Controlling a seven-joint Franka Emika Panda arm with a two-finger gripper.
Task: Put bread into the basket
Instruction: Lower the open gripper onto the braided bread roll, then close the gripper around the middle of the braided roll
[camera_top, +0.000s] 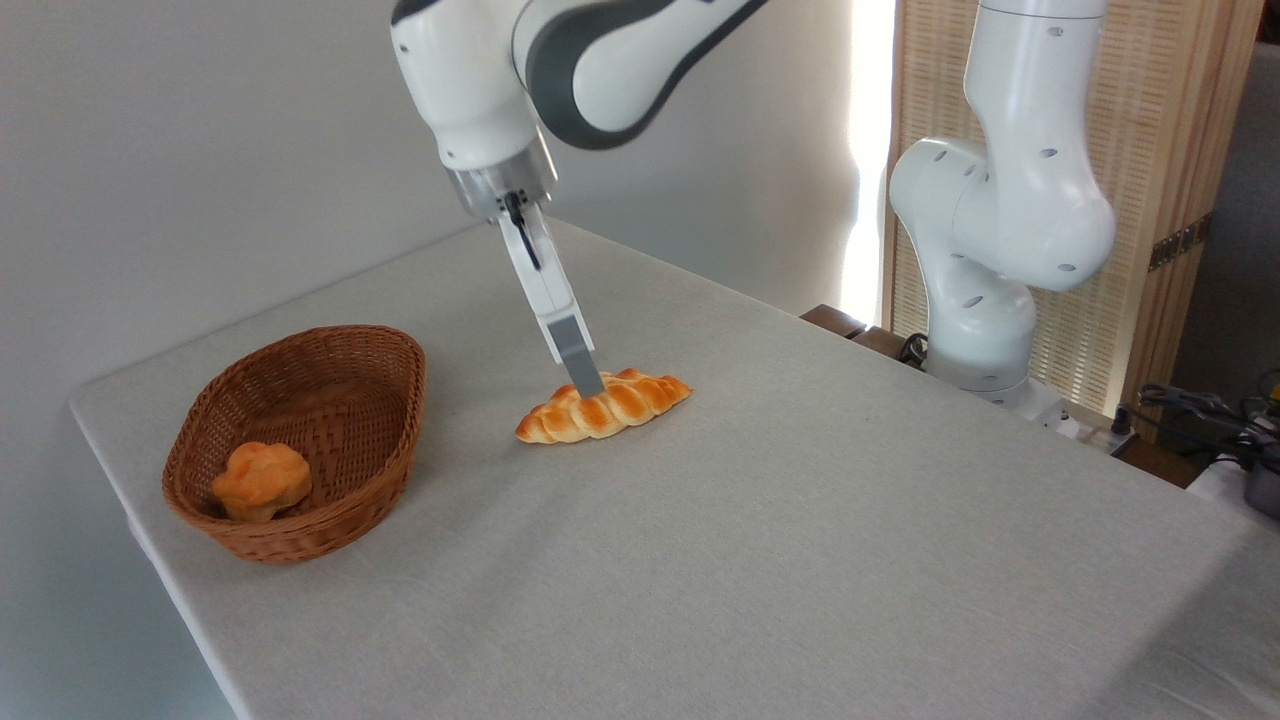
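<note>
Golden bread (604, 407) (claw (588, 384) near)

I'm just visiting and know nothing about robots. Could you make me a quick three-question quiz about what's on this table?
1. True or false: the braided bread lies inside the basket.
2. What already sits in the basket? A) a small round bun B) an apple C) nothing
3. Fill in: the gripper is down at the ____.

Key: 1. False, it lies on the table, right of the basket. 2. A. 3. Bread.
</note>
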